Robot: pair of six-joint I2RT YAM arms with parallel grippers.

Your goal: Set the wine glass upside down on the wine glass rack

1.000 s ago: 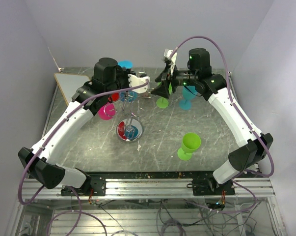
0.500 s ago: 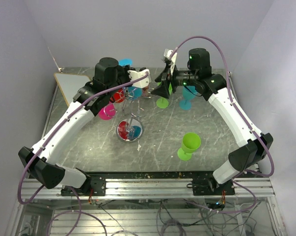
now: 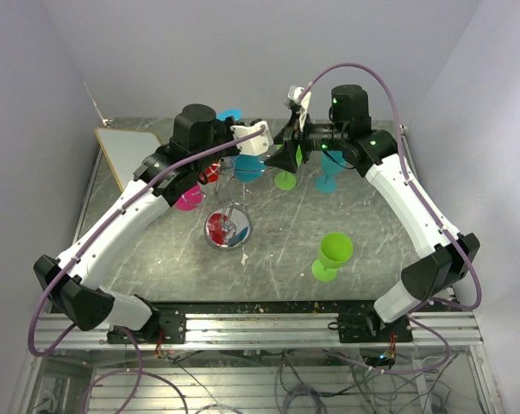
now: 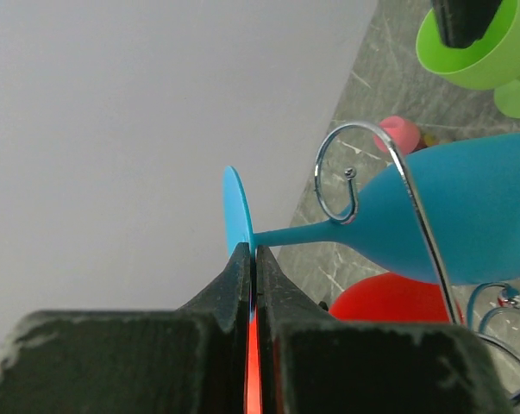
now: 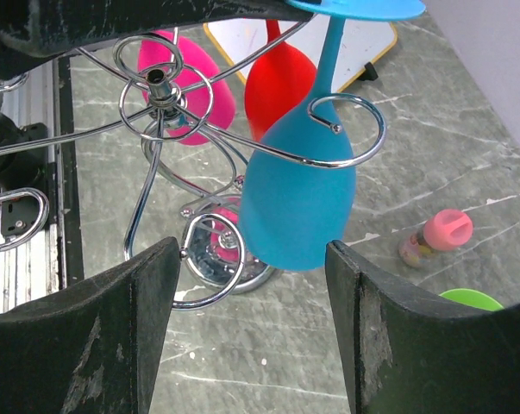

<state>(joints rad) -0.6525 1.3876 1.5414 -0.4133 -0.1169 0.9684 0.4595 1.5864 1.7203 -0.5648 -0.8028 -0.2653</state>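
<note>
Wine glass (image 5: pixel 298 198) is the blue one. It's hanging upside down at the wine glass rack (image 5: pixel 160 90), bowl down and foot up. One of the curled wire arms loops around it right where the stem meets the bowl. Can't tell if the wire is actually carrying the weight, though.

The left pincer (image 4: pixel 253 254) is clamped tight on the edge of the glass's flat foot. The thin blue disc disappears right into the fingertips in the left wrist view.

The right pincer (image 5: pixel 253 259) is spread wide with nothing in it, sitting just beside the rack and facing the blue bowl.

A red glass (image 5: pixel 281 78) and a pink glass (image 5: pixel 195 82) hang upside down further round the rack. On the bench (image 3: pixel 285 241) a green glass (image 3: pixel 333 252) stands upright, well apart from the rack's round base. There's also a small pink-capped bottle (image 5: pixel 436 235) standing near the rack.
</note>
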